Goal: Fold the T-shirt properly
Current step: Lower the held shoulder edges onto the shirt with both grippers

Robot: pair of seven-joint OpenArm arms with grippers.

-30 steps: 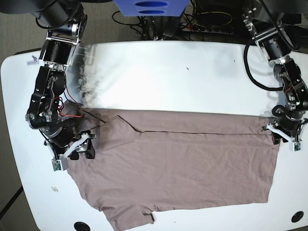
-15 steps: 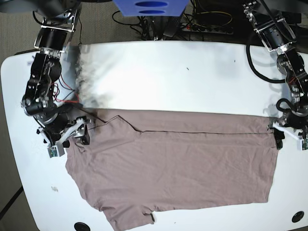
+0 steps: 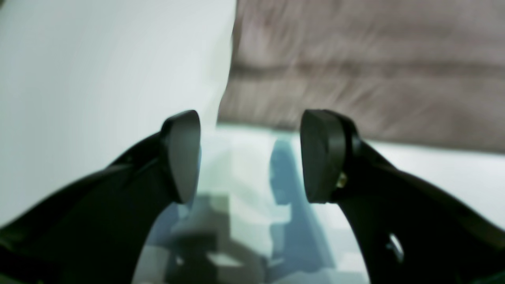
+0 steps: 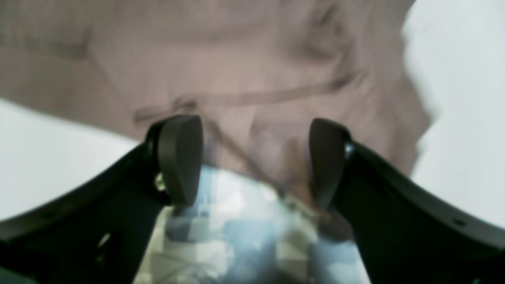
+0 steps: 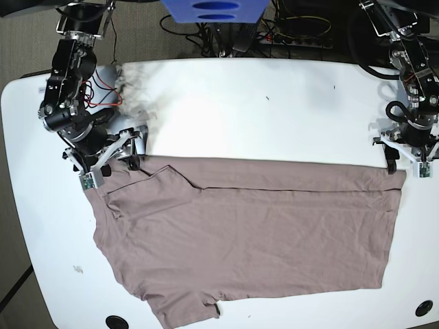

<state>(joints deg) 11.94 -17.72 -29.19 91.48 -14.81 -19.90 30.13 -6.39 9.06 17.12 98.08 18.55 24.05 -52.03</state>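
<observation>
Base view: the T-shirt (image 5: 247, 233) is lying flat across the white table (image 5: 240, 103), folded once along its far edge, a sleeve sticking out toward the near left. My right gripper (image 5: 116, 159) is hovering at the shirt's far left corner, fingers spread, nothing between them. My left gripper (image 5: 405, 159) is hanging over the far right corner, just at the fabric's edge, and I am gripping nothing there either.

Left wrist view: my left gripper (image 3: 250, 157) is standing wide, both dark fingertips (image 3: 319, 154) apart with only glossy tabletop (image 3: 98, 71) showing between them. The T-shirt (image 3: 363, 67) is lying beyond the tips, blurred, its edge running across the upper frame, and the cloth is not touching my pads.

Right wrist view: my right gripper (image 4: 254, 157) is also spread wide and holding nothing. The T-shirt (image 4: 236, 67) is filling the upper frame, wrinkled, a seam line crossing it, and its hem is reaching down between my fingertips (image 4: 179, 157), with white table (image 4: 461, 98) on both sides.
</observation>
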